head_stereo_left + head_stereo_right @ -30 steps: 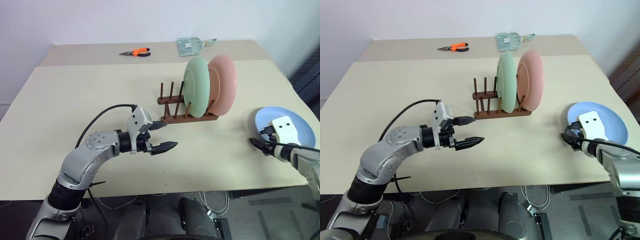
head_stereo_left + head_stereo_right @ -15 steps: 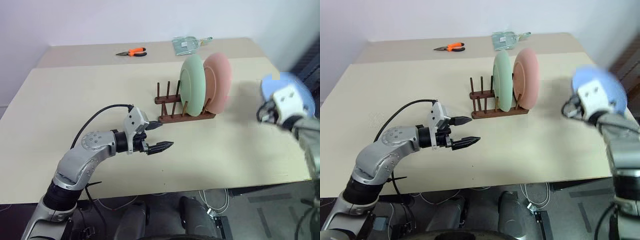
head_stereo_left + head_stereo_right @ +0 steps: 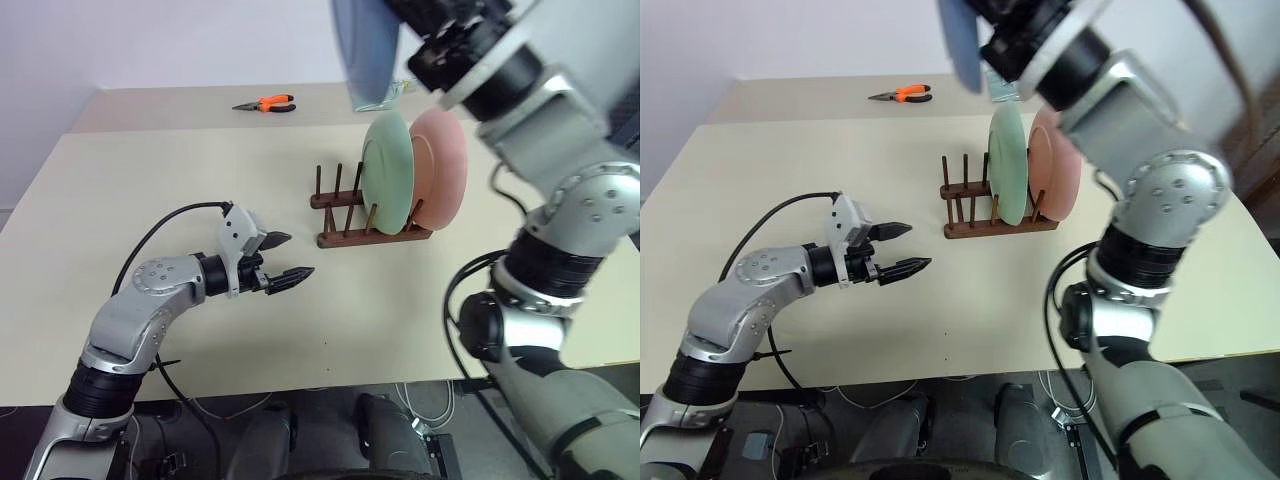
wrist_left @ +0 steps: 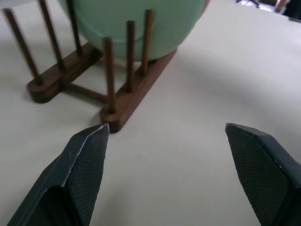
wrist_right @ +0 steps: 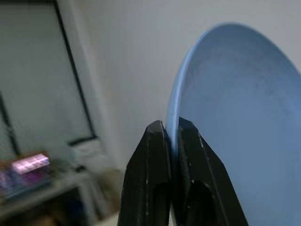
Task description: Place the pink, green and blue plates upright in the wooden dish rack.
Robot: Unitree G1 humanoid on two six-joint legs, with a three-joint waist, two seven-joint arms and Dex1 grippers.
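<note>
Blue plate, last of the three to be racked, hangs edge-on high above the table, over the far side of the rack; the right gripper pinches its rim, fingers pressed against either face, as the right wrist view shows plainly. Held by the rim and hanging near vertical, it appears set for lowering between pegs.

Nearest the viewer, the left gripper hovers low over the table with its fingers spread wide and nothing between them. It points toward the near end of the wooden dish rack, apart from it, probably standing by to steady the rack.

Rack contents: the green plate stands upright in a slot toward the rack's right end, and the pink plate stands just behind it in the end position, the two very close together. Several pegs at the left end stand free, offering empty slots beside the green plate.

Farther back lie orange-handled pliers and a clear packet, partly hidden behind the blue plate.
</note>
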